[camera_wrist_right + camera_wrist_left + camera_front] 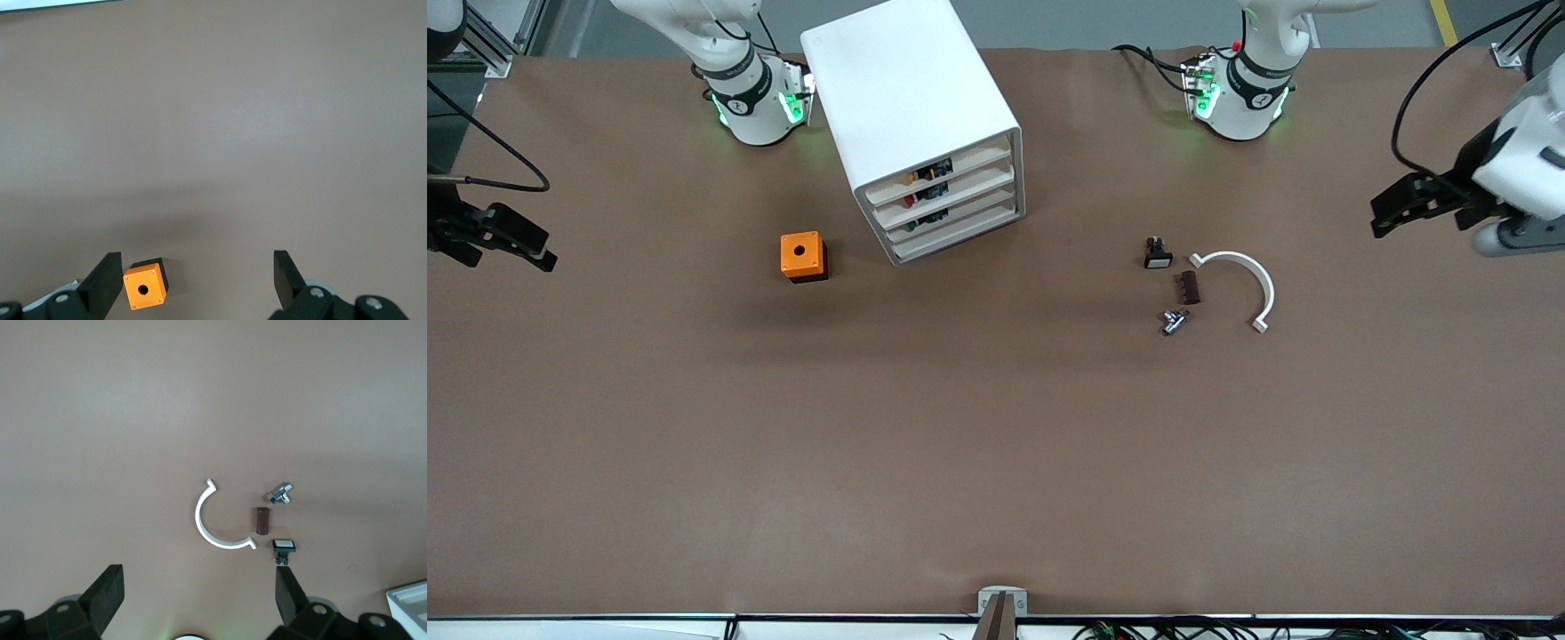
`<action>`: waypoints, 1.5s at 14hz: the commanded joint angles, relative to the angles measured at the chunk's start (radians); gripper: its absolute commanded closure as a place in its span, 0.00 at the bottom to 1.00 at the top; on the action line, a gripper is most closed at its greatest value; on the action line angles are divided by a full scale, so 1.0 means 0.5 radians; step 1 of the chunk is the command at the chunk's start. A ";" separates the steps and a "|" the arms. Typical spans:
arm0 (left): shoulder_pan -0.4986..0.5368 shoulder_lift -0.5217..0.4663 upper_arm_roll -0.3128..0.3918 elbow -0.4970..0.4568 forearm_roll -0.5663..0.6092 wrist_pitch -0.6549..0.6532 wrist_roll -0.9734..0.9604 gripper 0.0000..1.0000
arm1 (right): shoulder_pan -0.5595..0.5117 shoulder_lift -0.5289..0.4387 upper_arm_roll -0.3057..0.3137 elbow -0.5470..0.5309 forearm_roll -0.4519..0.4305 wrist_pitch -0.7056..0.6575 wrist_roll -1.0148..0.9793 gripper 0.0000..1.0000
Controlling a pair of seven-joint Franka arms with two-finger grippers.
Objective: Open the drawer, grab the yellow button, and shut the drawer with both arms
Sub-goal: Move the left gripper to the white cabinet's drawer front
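Note:
The white cabinet (911,89) stands between the two arm bases, its four drawers all pushed in. The top drawer (951,169) is shut. Small coloured parts show in the slot above its front, among them an orange-yellow speck (912,177); I cannot tell whether it is the button. My left gripper (1376,216) hangs open and empty over the left arm's end of the table; it also shows in the left wrist view (200,577). My right gripper (541,249) hangs open and empty over the right arm's end; it also shows in the right wrist view (195,260).
An orange cube with a round hole (803,256) (145,287) sits beside the cabinet toward the right arm's end. Toward the left arm's end lie a black button with a white cap (1158,256) (283,547), a brown block (1190,287), a metal fitting (1174,320) and a white half ring (1245,280).

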 commanded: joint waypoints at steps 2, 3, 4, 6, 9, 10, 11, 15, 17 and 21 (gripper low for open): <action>-0.240 0.306 -0.014 0.090 0.126 0.056 -0.258 0.00 | -0.015 -0.019 0.009 -0.010 -0.028 -0.001 -0.025 0.00; -0.277 0.383 -0.014 0.127 0.123 0.081 -0.341 0.00 | -0.012 -0.022 0.009 -0.010 -0.028 -0.001 -0.025 0.00; -0.323 0.466 -0.014 0.170 0.120 0.105 -0.430 0.00 | -0.009 -0.022 0.009 -0.010 -0.028 0.002 -0.025 0.00; -0.406 0.592 -0.014 0.194 0.120 0.179 -0.611 0.00 | -0.006 -0.022 0.009 -0.010 -0.028 0.002 -0.025 0.00; -0.532 0.736 -0.017 0.194 0.102 0.314 -0.957 0.00 | 0.001 -0.022 0.018 -0.007 -0.025 0.002 -0.022 0.00; -0.572 0.779 -0.017 0.194 0.071 0.329 -1.071 0.00 | 0.001 -0.022 0.018 -0.007 -0.025 0.002 -0.022 0.00; -0.612 0.813 -0.014 0.194 0.007 0.333 -1.187 0.00 | 0.001 -0.019 0.018 -0.007 -0.025 0.002 -0.022 0.00; -0.741 0.945 -0.014 0.191 -0.187 0.333 -1.761 0.00 | -0.002 -0.019 0.018 -0.007 -0.013 0.005 -0.025 0.00; -0.777 0.982 -0.017 0.194 -0.257 0.357 -1.982 0.00 | 0.001 -0.019 0.018 -0.007 -0.010 0.005 -0.025 0.00; -0.808 1.009 -0.017 0.182 -0.524 0.354 -2.466 0.00 | -0.002 -0.019 0.018 -0.007 -0.010 0.005 -0.025 0.00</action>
